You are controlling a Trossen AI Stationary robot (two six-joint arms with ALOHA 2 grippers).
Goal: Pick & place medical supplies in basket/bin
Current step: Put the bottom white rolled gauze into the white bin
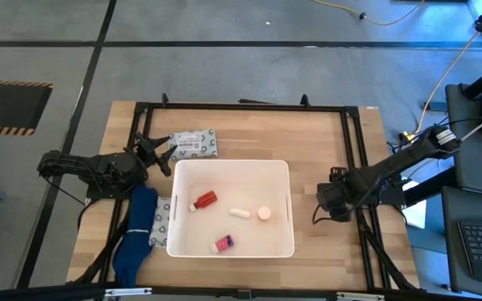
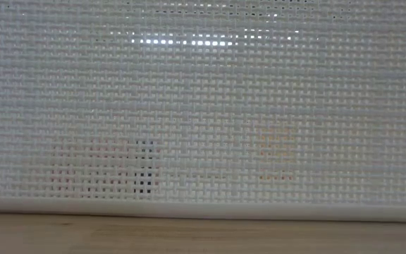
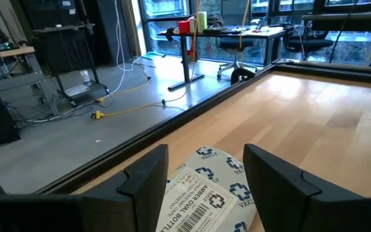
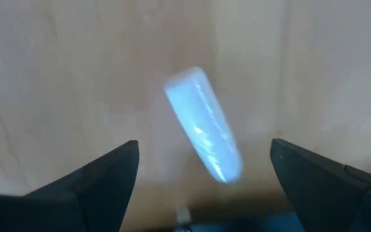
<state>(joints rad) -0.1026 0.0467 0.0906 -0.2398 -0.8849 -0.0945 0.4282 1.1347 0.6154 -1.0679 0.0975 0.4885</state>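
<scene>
A large white rectangular plastic tub [image 1: 231,170] with rounded corners sits in the middle of a pale wooden surface [image 1: 316,138] edged by a black metal frame, with bare wood open toward the far edge and on the tub's right. Inside the tub lie a tiny red bottle [image 1: 205,200], a small white tube [image 1: 239,212], an orange-capped vial [image 1: 264,213] and a pink-purple-capped vial [image 1: 223,243]. The left end effector [image 1: 161,155] hangs just off the tub's far left corner with its fingers partly open, and a flat grey-white patterned soft packet [image 3: 208,190] lies directly below and ahead of it, between the fingers. A second patterned packet [image 1: 162,220] lies against the tub's left wall, beside a blue cloth [image 1: 134,234]. The right end effector [image 4: 201,171] hovers low over bare wood just right of the tub, fingers spread wide, with a finger-sized white tube [image 4: 203,124] lying loose on the wood between them, touching neither.
</scene>
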